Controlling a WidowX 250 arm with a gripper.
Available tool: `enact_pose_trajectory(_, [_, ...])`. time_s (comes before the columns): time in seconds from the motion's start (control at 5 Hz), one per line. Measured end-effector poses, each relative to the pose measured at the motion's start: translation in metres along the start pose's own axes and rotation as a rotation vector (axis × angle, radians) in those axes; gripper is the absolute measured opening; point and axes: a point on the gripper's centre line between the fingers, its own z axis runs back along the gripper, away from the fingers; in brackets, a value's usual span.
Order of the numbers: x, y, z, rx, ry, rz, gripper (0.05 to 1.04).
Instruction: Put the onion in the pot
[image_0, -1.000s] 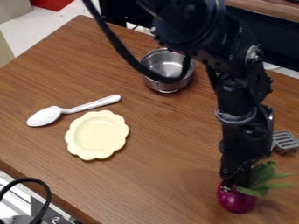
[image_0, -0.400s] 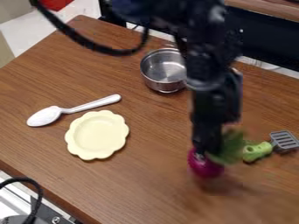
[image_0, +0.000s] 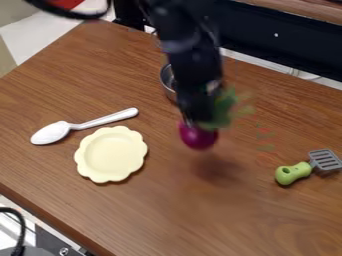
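The black gripper (image_0: 194, 120) hangs over the middle of the table, shut on the purple onion (image_0: 198, 136) near its green leaves. The onion is up off the wood, with a blurred shadow below it. Behind the arm stands the silver pot (image_0: 168, 82); its left rim and wall show, while the arm covers most of the rest. The onion is in front of the pot, a little to its right in the view.
A pale yellow scalloped plate (image_0: 111, 154) lies left of the onion, with a white spoon (image_0: 51, 133) behind it. At the right is a spatula with a green handle (image_0: 292, 173). The table's back edge runs behind the pot.
The gripper has lifted the onion from the right front of the table and carried it back and to the left. The green spatula handle has come into sight.
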Motion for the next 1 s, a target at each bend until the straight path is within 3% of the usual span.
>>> enact_pose_trajectory(0.4, [-0.011, 0.060, 0.010, 0.054, -0.070, 0.207, 0.054])
enact_pose_trajectory(0.8, [-0.002, 0.097, -0.005, 0.118, -0.093, 0.378, 0.054])
enact_pose_trajectory(1.0, [0.002, 0.110, -0.010, 0.123, -0.098, 0.404, 0.054])
